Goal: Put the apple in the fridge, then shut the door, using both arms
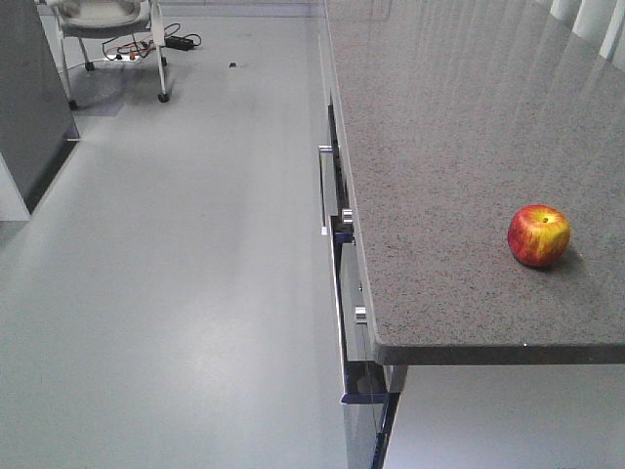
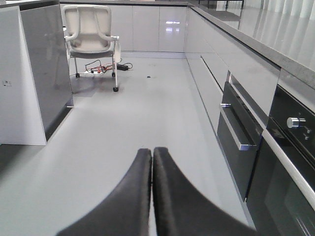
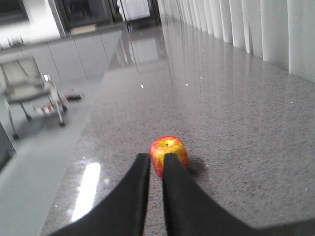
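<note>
apple (image 1: 538,235): rests stem up on the bench (image 1: 439,147), close to its near edge and well in from the aisle-side edge and the near corner; nothing touches it.
around the apple: bare speckled grey bench top on every side; white curtains (image 3: 275,34) run along the far edge.
right gripper (image 3: 156,157): well short of the apple, jaws drawn to a narrow slit with nothing held; the apple shows past the tips.
left gripper (image 2: 151,150): over the floor (image 2: 138,118) of the aisle, jaws pressed together, empty.
fridge (image 2: 44,64): across the aisle from the bench, well apart from the apple; a dark grey panel and a white side show.
in the aisle: a white wheeled chair (image 2: 91,32) at the far end, with cables (image 2: 103,69) on the floor under it.
below the aisle-side edge: drawers (image 2: 236,88) with metal handles and a dark oven front (image 2: 290,162) with a knob.
</note>
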Controlling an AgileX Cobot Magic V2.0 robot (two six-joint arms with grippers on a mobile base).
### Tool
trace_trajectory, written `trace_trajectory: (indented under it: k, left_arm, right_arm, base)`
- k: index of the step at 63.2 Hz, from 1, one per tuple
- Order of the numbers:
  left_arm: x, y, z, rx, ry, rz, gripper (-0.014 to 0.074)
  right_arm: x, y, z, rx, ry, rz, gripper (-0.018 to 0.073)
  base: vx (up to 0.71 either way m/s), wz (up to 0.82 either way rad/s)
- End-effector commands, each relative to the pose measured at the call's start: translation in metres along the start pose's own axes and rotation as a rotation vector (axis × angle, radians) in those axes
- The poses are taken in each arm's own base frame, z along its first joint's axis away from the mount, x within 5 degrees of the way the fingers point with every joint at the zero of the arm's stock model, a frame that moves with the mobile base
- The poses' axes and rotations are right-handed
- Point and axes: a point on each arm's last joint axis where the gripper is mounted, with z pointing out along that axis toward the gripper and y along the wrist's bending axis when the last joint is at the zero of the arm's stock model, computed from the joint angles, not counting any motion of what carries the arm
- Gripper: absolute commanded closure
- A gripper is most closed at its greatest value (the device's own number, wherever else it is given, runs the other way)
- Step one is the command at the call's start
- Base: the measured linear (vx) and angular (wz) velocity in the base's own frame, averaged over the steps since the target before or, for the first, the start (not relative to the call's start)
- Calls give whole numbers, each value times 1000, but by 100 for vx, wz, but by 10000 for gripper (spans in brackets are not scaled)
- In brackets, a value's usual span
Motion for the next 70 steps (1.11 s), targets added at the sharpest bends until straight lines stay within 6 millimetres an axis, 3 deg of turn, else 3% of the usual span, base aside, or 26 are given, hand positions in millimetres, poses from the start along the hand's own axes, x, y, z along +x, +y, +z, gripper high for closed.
trace_trajectory:
  k: [1,11,16,29,44,58,70]
  left_arm:
    - [1,-1,1,14,-61,-17,603]
    - [1,-1,1,14,-61,-17,603]
    - [1,-1,1,14,-61,-17,603]
    - [1,-1,1,14,-61,-17,603]
    - [1,-1,1,14,-61,-17,603]
    - [1,-1,1,14,-61,-17,603]
    - [1,-1,1,14,-61,-17,603]
  right_arm:
    - [-40,6,14,-4,0,-97,331]
    - [-73,13,44,-26,37,-146,-57]
    - [-76,14,56,-26,52,-191,-169]
    - [-71,14,78,-28,159,-177,-152]
    - [-107,21,115,-31,355,-180,-92]
    - [-137,26,182,-35,483,-201,-69]
    - [-130,28,250,-53,611,-213,-69]
  base:
    - [0,0]
    - [0,0]
    - [0,0]
    - [0,0]
    - [0,0]
    - [0,0]
    - [0,0]
